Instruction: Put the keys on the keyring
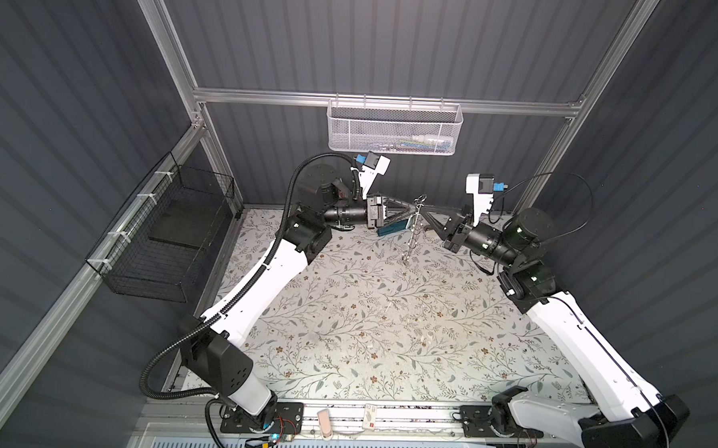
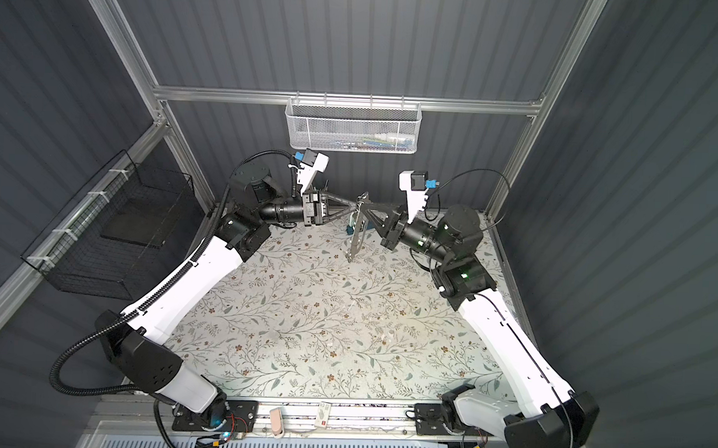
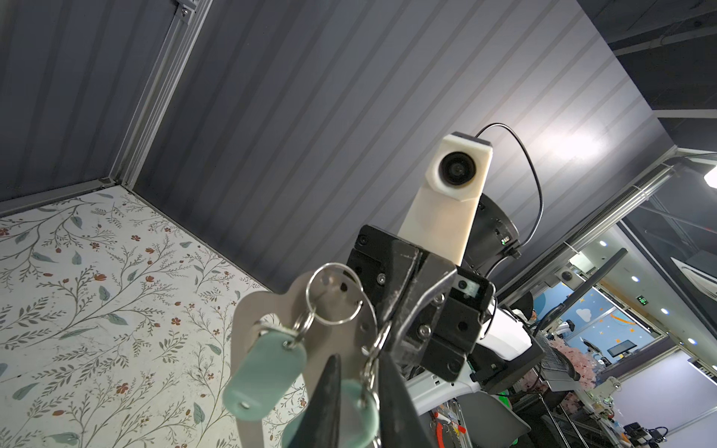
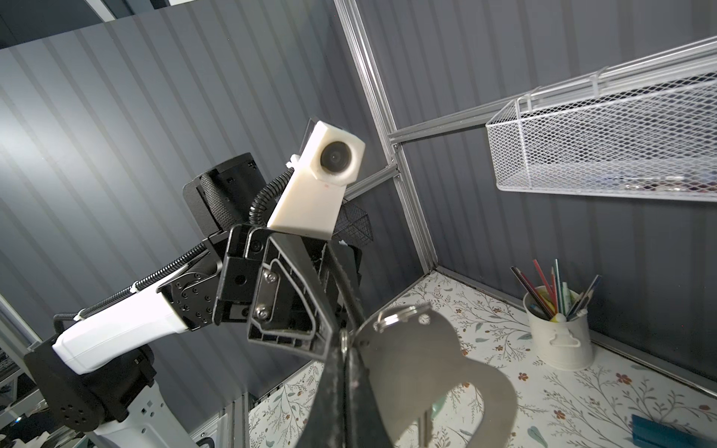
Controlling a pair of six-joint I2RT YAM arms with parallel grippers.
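The right gripper (image 4: 346,349) pinches the keyring (image 4: 411,360) at its tips, one of the keys (image 3: 264,376) already hangs beside the left gripper (image 3: 359,364), whose narrow jaws flank another, grip unclear, threading seemingly unfinished

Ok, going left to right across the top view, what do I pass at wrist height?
In a top view: black wire basket → left arm's wrist camera → keyring → right arm's wrist camera.

No text, label, brand or number is legible anywhere.
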